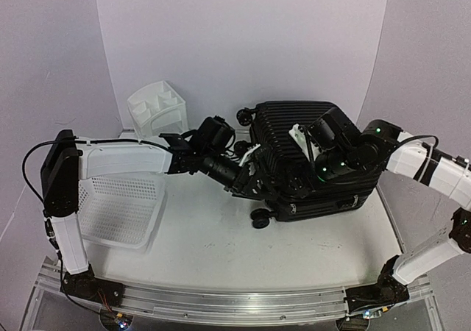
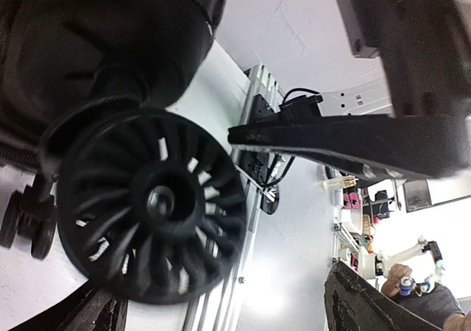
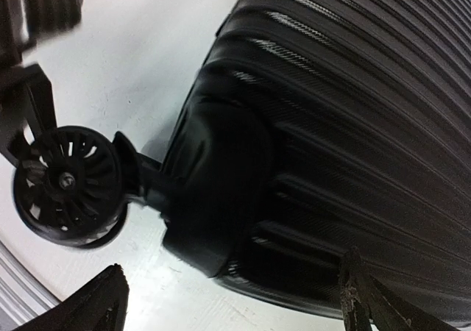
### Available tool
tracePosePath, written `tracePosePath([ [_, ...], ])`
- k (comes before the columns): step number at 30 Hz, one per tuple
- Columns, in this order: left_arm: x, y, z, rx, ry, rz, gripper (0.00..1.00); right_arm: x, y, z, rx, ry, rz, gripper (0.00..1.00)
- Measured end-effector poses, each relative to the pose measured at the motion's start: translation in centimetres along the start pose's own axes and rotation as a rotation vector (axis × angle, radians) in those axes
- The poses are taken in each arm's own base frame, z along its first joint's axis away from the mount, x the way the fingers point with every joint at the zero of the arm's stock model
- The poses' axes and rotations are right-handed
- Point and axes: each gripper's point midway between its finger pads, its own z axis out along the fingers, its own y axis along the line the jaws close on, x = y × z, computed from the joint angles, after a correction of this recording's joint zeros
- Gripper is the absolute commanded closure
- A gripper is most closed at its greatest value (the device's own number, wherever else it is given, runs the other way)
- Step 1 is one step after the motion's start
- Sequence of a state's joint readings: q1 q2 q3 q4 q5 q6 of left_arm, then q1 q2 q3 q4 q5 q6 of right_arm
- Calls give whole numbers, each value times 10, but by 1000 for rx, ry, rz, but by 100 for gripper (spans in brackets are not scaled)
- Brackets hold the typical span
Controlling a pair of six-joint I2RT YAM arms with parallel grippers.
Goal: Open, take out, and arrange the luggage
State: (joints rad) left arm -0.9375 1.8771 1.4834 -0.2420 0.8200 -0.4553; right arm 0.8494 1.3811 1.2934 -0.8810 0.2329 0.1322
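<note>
The luggage point(image 1: 316, 162) is a big black ribbed hard-shell case lying on the white table, right of centre. A caster wheel point(image 1: 261, 218) sticks out at its near left corner. My left gripper point(image 1: 246, 178) reaches in at the case's left side. In the left wrist view it point(image 2: 232, 310) is open, with a spoked caster wheel point(image 2: 151, 202) close in front of the fingers. My right gripper point(image 1: 305, 151) hovers over the case's top. In the right wrist view it point(image 3: 232, 305) is open above the ribbed shell point(image 3: 346, 125), near a wheel point(image 3: 66, 184).
A white mesh basket point(image 1: 121, 210) sits at the left by the left arm's base. A small white drawer unit point(image 1: 157, 109) stands at the back left. The table's metal rail point(image 1: 235, 301) runs along the near edge.
</note>
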Motion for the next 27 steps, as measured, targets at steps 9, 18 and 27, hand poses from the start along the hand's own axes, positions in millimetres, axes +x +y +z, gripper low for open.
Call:
tracePosePath([
  [9, -18, -6, -17, 54, -51, 0, 14, 34, 0, -29, -63, -90, -325, 2],
  [18, -24, 25, -34, -8, -130, -64, 9, 26, 35, -31, -207, -263, -743, 2],
  [27, -48, 3, -32, 103, -129, 133, 3, -1, 50, -27, -223, -384, -835, 2],
])
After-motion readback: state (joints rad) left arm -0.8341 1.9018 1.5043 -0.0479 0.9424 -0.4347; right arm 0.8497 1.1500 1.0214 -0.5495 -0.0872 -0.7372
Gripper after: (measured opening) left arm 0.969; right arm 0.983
